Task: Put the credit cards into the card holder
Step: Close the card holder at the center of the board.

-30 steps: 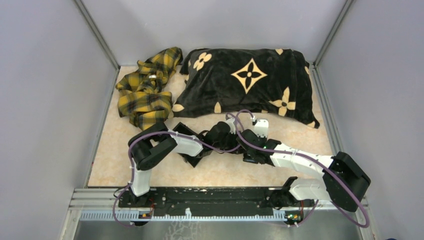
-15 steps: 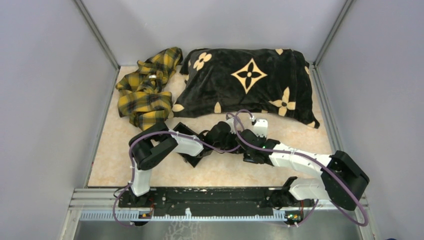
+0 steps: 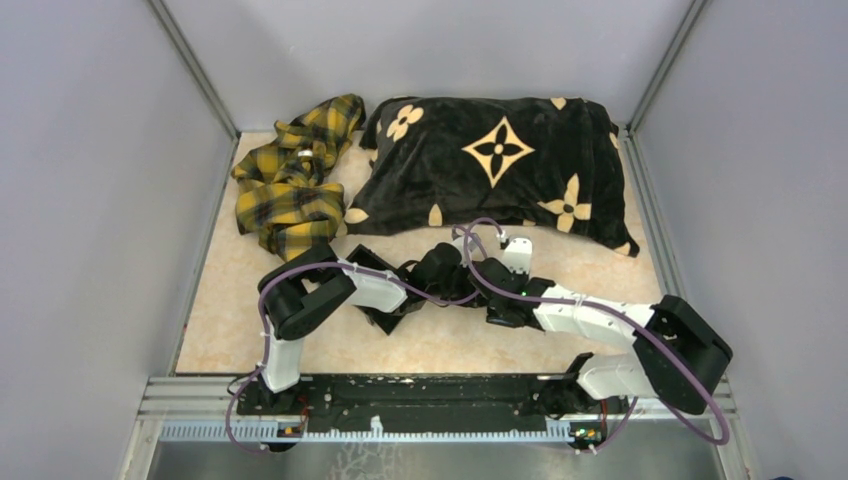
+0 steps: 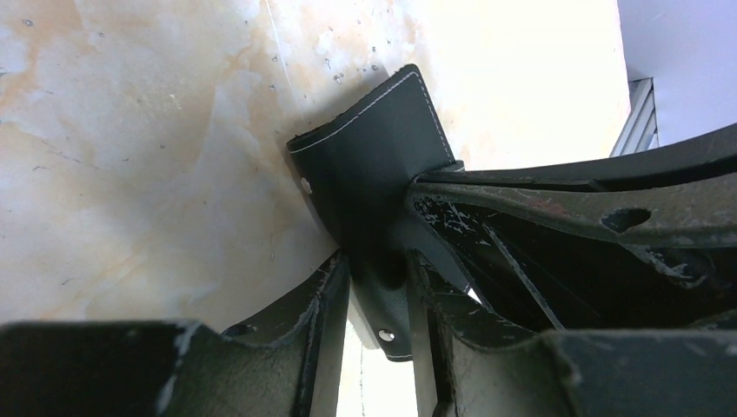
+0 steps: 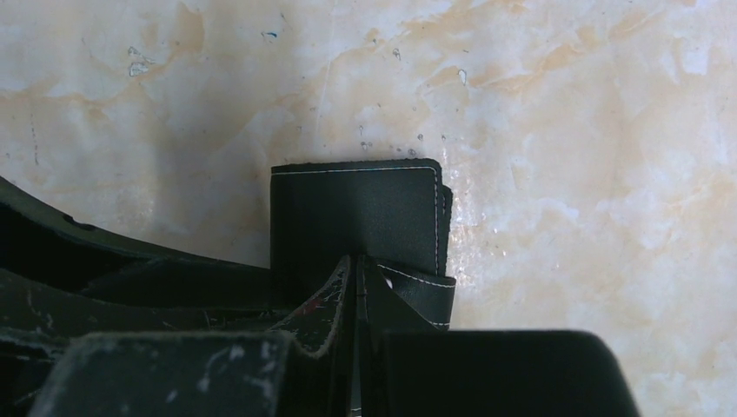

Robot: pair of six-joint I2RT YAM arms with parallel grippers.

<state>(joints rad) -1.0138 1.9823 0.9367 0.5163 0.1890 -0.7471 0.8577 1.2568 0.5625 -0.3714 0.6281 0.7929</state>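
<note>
No credit cards show in any view, so whether one is already tucked inside cannot be told; my reading is that the work is at the opening-and-holding stage, with the loading of cards yet to be done or at least unconfirmed. The card holder (image 4: pixel 365 174) is off the marbled desk (image 3: pixel 450 345), or barely resting on it, about midway between the left and right edges and in the near half, held between the two hands. The left hand (image 4: pixel 375 268) has its fingers set either side of the holder's folded lower part and pressed onto it, the black leather with its white stitching fanning out beyond the tips. The right hand (image 5: pixel 358 276) has its fingers drawn fully together, seemingly with one thin leaf of the holder nipped between them, and the stitched outer panel stands just past the tips. Seen from above, the left arm (image 3: pixel 300 300) folds low and reaches inward, while the right arm (image 3: pixel 600 320) stretches across from the near right corner to meet it. A black patterned pillow (image 3: pixel 490 165) and a plaid cloth (image 3: pixel 290 185) lie along the far edge, well apart from the hands.
</note>
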